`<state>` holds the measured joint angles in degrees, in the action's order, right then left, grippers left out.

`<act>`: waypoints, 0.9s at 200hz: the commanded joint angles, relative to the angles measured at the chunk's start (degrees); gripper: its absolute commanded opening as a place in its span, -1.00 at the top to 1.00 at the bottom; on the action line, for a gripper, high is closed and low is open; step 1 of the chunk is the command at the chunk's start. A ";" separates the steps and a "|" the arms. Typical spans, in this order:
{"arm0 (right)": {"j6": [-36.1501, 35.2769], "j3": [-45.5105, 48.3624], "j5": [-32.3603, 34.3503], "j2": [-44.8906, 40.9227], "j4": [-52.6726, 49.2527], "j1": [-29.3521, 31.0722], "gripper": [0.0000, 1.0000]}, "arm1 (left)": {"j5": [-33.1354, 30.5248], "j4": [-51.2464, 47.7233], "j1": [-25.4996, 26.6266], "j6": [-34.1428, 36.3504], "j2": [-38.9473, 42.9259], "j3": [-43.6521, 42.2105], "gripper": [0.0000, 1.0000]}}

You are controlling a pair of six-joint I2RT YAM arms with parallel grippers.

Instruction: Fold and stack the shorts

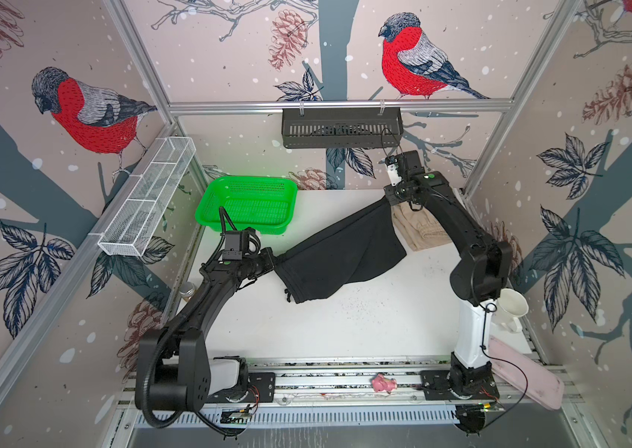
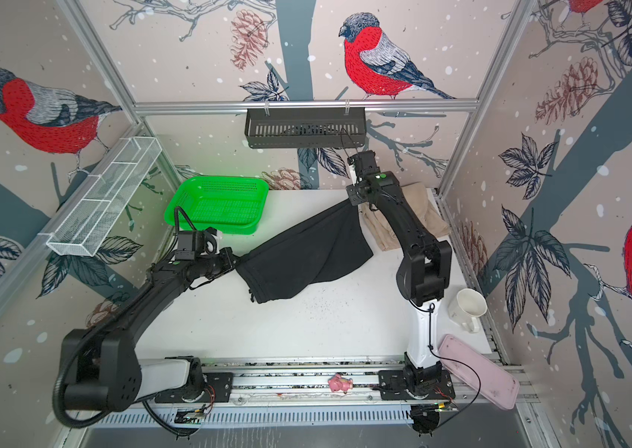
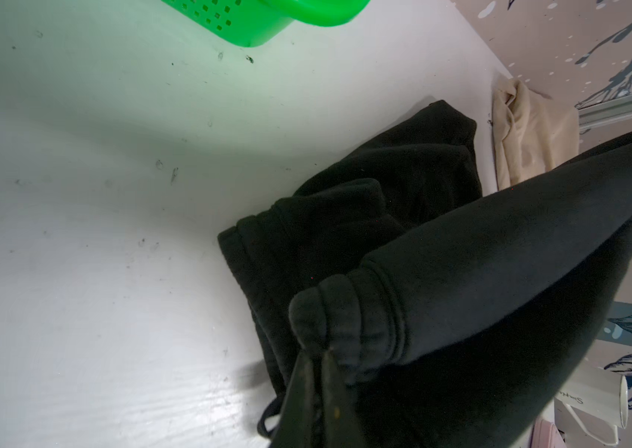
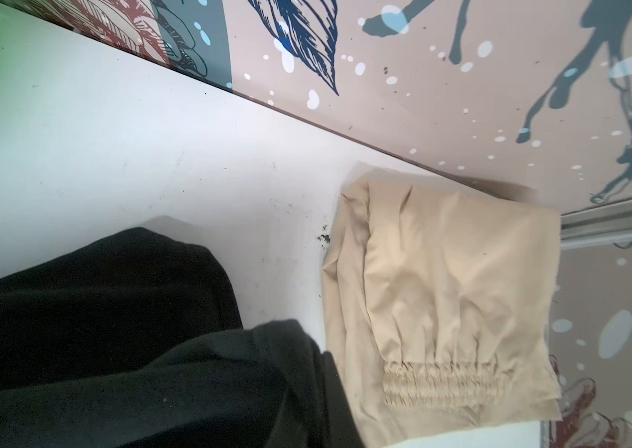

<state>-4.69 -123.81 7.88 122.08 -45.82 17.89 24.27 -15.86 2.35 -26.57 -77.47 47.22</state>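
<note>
My left claw (image 1: 273, 264) is pinched tight on the gathered waistband of the plain black soft-fabric shorts (image 1: 345, 252), just left of the middle in both top views. My right claw (image 1: 388, 199) is clamped on another edge of the same black shorts, higher in the frame and right of centre. The cloth hangs stretched between my two claws in a slanted band, and its lower part sags toward the white tabletop (image 1: 365, 322). The left wrist view shows more black folds lying on the tabletop beneath the lifted part.

The beige cloth shorts (image 1: 421, 232), with a gathered elastic waistband, lie folded on the tabletop toward the upper right. They are just beside the black cloth and partly hidden under my right arm.

A bright green perforated plastic basket (image 1: 248, 203) sits at the upper left of the tabletop, apart from both pairs. A white mug (image 1: 513, 308) sits near the right edge.
</note>
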 commanded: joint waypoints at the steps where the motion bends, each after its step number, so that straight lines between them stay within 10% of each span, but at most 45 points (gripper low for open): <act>1: -1.80 -5.74 3.72 5.33 -2.78 -0.79 0.99 | -1.85 -1.32 -0.67 2.25 -6.06 2.85 1.00; 89: -1.07 -7.35 1.61 11.92 5.22 -1.94 0.97 | -3.65 3.71 -2.71 2.24 -16.35 4.64 1.00; 126: 0.15 -6.76 -0.24 13.31 7.35 -1.99 0.46 | -3.12 6.19 -2.82 1.58 -18.63 3.91 1.00; 145: 0.77 -5.94 -2.33 13.45 8.28 -1.90 0.20 | -4.17 6.31 -2.86 1.69 -17.16 4.26 0.35; 163: 1.69 -6.02 -4.66 13.04 8.29 -1.92 0.01 | -6.12 4.97 -2.92 1.94 -14.86 5.81 -0.90; 180: 2.87 -5.73 -6.15 11.60 8.21 -2.29 -0.25 | -7.06 2.73 -2.93 2.45 -13.01 8.47 -0.95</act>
<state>-4.29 -129.82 3.88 135.37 -40.07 15.92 20.34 -11.40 -0.51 -25.23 -92.82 52.77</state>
